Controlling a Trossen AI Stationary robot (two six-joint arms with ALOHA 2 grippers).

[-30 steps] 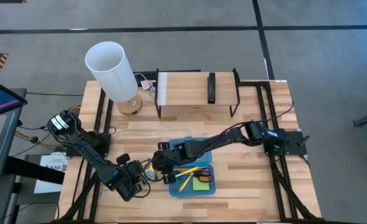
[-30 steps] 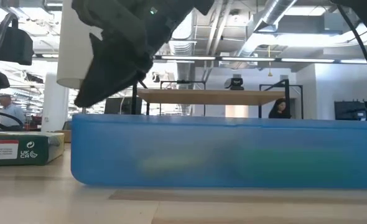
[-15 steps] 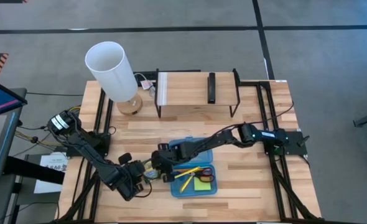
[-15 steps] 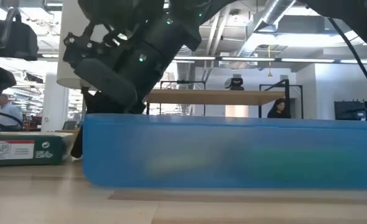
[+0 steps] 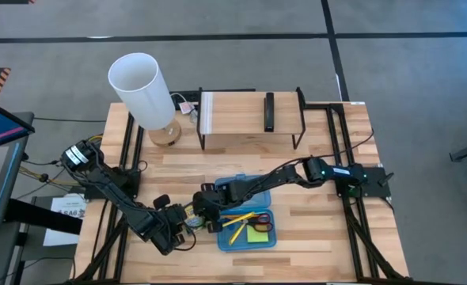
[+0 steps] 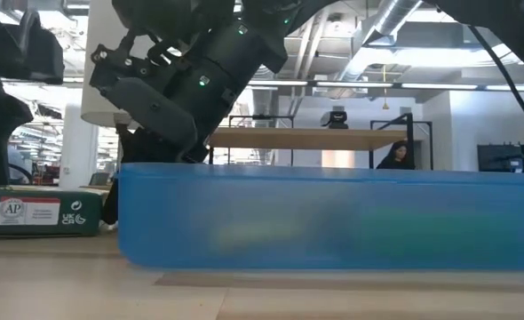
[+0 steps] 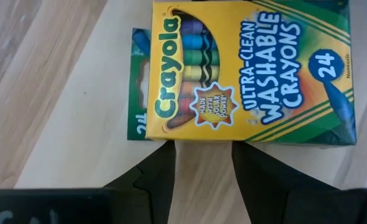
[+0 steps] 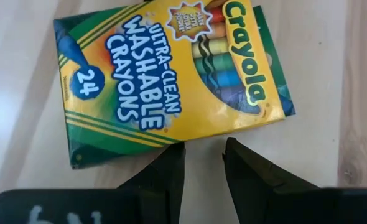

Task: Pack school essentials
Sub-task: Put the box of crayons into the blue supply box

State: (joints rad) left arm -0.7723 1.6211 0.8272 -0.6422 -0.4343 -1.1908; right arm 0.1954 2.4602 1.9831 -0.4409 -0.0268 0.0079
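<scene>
Crayon box [image 7: 246, 68]: yellow front with green edges, "Crayola ultra-clean washable crayons 24", top flap open, lying flat on the wooden table [image 5: 328, 158] just left of the blue case [image 5: 222, 236], which holds the yellow pencils [image 5: 235, 223], red-handled scissors [image 5: 259, 218] and lime sticky-note pad [image 5: 256, 234]. Left gripper [image 7: 202, 163] and right gripper [image 8: 199, 163] both hang over the box from opposite sides, fingers parted on a narrow gap and holding nothing. Versus a second ago the right gripper has dropped from above the case to the box, the case sits slightly further right in the low view, and the left gripper is almost unchanged.
</scene>
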